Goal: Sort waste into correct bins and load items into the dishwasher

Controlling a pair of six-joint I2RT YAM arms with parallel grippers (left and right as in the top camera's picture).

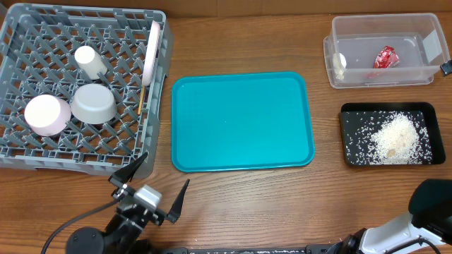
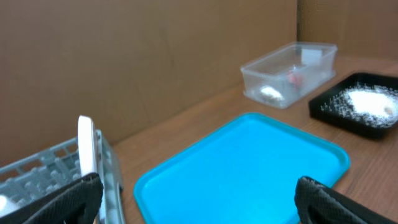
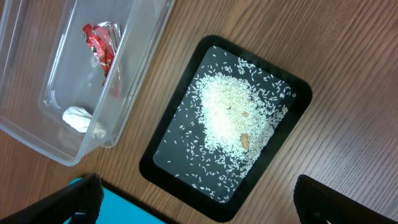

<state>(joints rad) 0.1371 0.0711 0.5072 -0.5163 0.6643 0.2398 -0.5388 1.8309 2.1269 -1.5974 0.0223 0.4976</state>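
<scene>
Sorting and loading appear complete. The rack (image 1: 21, 152) stands far left and holds the plate (image 1: 153, 49) on edge against its right wall, the cup (image 1: 88, 60), the grey bowl (image 1: 94, 104) and the pink bowl (image 1: 47, 115). A thin wooden sliver at the rack's right side is probably the chopsticks (image 1: 143, 99), though it is too small to confirm. The tub (image 1: 381, 76), far right, contains the wrapper (image 1: 385, 57) and the tissue (image 1: 340, 62). Just near of it, the black tray (image 1: 349, 113) carries the rice (image 1: 395, 137), heaped right of centre with grains scattered around it. The teal tray (image 1: 242, 121) in the middle bears nothing. The left gripper (image 1: 167, 168) sits at the near edge by the rack's near-right corner, jaws wide apart and holding nothing. The right gripper (image 3: 196, 186) hovers above the black tray, jaws likewise apart and empty. Judgement: the step in hand is the close-out. No waste or dish is seen outside its place, so the next move calls only for checking the chopsticks and parking both arms clear of the rack and bins.
</scene>
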